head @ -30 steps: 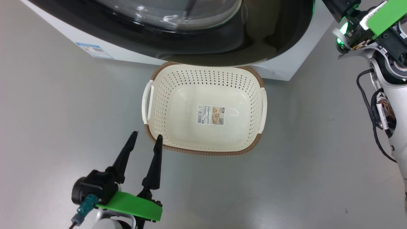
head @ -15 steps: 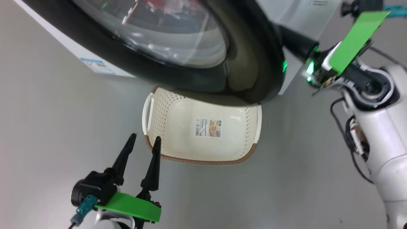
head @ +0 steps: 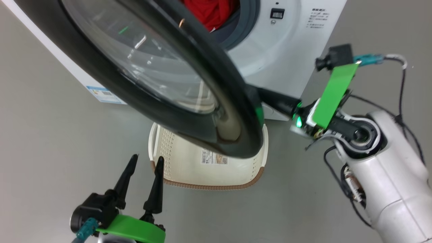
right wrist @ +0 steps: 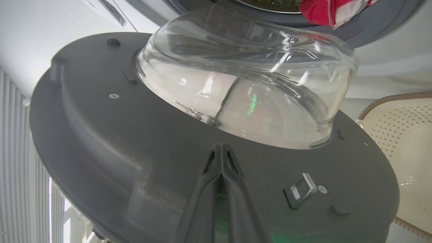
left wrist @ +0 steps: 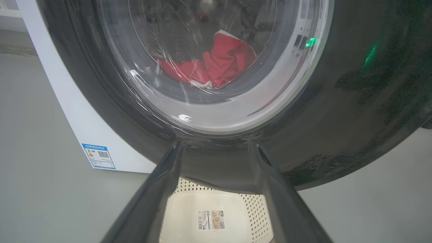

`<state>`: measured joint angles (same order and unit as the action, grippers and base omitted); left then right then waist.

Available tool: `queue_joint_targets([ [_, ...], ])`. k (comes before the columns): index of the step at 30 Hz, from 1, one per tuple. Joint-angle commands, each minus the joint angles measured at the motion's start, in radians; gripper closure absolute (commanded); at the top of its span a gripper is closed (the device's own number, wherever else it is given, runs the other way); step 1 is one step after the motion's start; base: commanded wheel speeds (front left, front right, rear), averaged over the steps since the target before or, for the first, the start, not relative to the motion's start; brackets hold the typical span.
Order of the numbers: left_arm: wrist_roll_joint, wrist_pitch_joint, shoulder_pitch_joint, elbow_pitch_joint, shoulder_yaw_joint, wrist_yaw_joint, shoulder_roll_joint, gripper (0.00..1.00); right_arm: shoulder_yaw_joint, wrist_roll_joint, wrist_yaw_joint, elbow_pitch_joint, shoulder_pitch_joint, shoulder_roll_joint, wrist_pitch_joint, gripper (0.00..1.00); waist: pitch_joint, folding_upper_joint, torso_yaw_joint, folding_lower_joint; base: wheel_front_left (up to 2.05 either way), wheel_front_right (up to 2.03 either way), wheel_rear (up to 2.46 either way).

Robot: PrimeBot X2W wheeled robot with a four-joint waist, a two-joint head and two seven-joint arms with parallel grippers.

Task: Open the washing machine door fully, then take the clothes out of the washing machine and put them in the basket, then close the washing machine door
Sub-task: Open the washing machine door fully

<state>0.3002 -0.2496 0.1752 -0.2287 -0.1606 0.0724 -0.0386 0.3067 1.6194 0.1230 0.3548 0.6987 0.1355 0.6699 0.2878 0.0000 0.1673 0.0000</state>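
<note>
The washing machine door stands partly open, its black rim and glass bowl hanging over the basket. Red clothes lie in the mouth of the white washing machine. My right gripper is shut, its tips pressed to the door's grey inner face below the glass bowl. In the head view its dark fingers reach behind the door's edge. My left gripper is open and holds nothing, just left of the basket's near corner. It faces the door's front, with clothes showing through the glass.
The basket sits on the grey floor right before the machine, half under the door. A blue sticker marks the machine's lower left corner. A metal latch juts from the door's inner face. Bare floor lies to the left and right.
The door has swung out from nearly shut, with my right gripper moving behind its edge. The head view has shifted upward, so the drum mouth and clothes show. The left gripper has risen slightly.
</note>
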Motion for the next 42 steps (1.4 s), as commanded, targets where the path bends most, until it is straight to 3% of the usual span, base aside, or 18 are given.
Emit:
queue_joint_targets([
  [1,-0.012,-0.012,-0.012,0.02,0.035,0.008,-0.012,0.0,0.017,-0.002,0.008,-0.036,-0.013,-0.026,0.006,1.0,-0.014,0.0,-0.006,0.0,0.0,0.0,0.0],
  [15,0.0,-0.012,-0.025,0.038,0.051,0.01,-0.012,0.0,0.02,-0.035,0.008,-0.072,-0.069,-0.05,0.001,1.0,-0.028,0.0,-0.003,0.0,0.0,0.0,0.0],
  [16,0.001,-0.012,-0.024,0.038,0.053,0.01,-0.012,0.0,0.018,-0.041,0.008,-0.072,-0.072,-0.049,-0.006,0.78,-0.029,0.0,-0.004,0.0,0.0,0.0,0.0],
  [18,0.001,-0.012,-0.026,0.038,0.056,0.01,-0.012,0.0,0.016,-0.053,0.008,-0.072,-0.08,-0.048,-0.021,0.55,-0.033,0.0,-0.006,0.0,0.0,0.0,0.0],
  [19,0.0,-0.012,-0.028,0.038,0.058,0.011,-0.012,0.0,0.014,-0.059,0.008,-0.071,-0.086,-0.047,-0.032,0.24,-0.037,0.0,-0.008,0.0,0.0,0.0,0.0],
  [20,-0.001,-0.012,-0.03,0.037,0.061,0.011,-0.012,0.0,0.012,-0.064,0.008,-0.068,-0.092,-0.046,-0.045,0.0,-0.041,0.0,-0.01,0.0,0.0,0.0,0.0],
  [30,-0.022,-0.012,-0.051,0.028,0.083,0.016,-0.012,0.0,0.022,-0.163,0.008,-0.04,-0.18,-0.009,-0.251,0.0,-0.074,0.0,-0.041,0.0,0.0,0.0,0.0],
  [42,-0.039,-0.012,-0.092,0.016,0.116,0.021,-0.012,0.0,0.078,-0.14,0.008,0.043,-0.349,0.037,-0.43,0.0,-0.13,0.0,-0.079,0.0,0.0,0.0,0.0],
])
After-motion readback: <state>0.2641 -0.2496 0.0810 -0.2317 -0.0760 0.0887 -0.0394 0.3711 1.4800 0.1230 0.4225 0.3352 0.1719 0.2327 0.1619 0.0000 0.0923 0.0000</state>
